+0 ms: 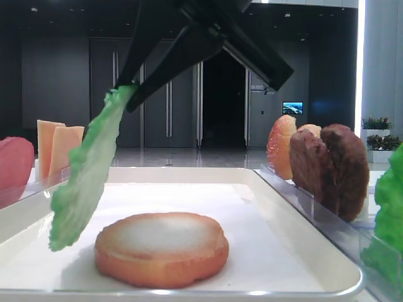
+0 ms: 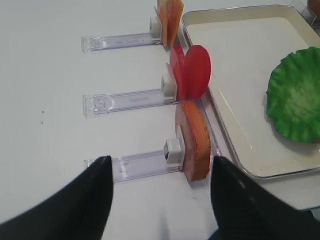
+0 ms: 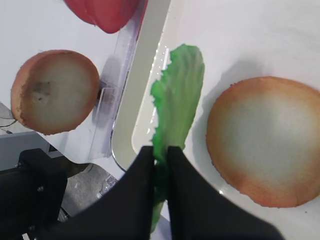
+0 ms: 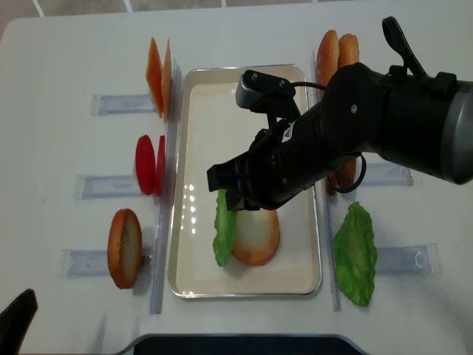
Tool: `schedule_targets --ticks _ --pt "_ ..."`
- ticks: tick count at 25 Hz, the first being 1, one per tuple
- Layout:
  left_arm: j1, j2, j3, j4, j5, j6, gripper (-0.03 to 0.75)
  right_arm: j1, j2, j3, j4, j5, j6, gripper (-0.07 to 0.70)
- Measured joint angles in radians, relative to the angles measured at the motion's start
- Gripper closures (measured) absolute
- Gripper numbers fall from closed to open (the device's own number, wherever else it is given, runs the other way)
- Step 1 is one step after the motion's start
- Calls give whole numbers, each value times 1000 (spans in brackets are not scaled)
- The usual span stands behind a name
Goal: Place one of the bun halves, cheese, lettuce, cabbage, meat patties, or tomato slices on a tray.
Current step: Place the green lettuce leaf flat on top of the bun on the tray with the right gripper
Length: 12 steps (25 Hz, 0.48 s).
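My right gripper [image 3: 160, 150] is shut on the top edge of a green lettuce leaf [image 3: 180, 95]. The leaf hangs almost upright over the white tray [image 4: 244, 291], its lower end close to the liner, just left of a bun half [image 1: 160, 248] lying flat in the tray. Seen from above, the lettuce [image 4: 223, 229] partly overlaps that bun half [image 4: 255, 233]. My left gripper [image 2: 161, 170] is open and holds nothing. It hovers over the table, left of the tray, near another bun half [image 2: 192, 147] standing on edge in a clear holder.
Left of the tray, clear holders carry cheese slices [image 4: 159, 66] and tomato slices [image 4: 148, 164]. To the right stand meat patties [image 1: 330, 167], more bun halves [image 4: 336, 52] and a second lettuce leaf [image 4: 356, 251]. The right arm covers the tray's middle.
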Motion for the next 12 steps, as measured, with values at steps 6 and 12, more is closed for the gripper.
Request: schedule_targets --ticks 6,12 --pt "0 0 0 0 0 0 244 0 0 0 -24 0 4 563" --pt "0 0 0 0 0 0 244 0 0 0 -124 4 80 563"
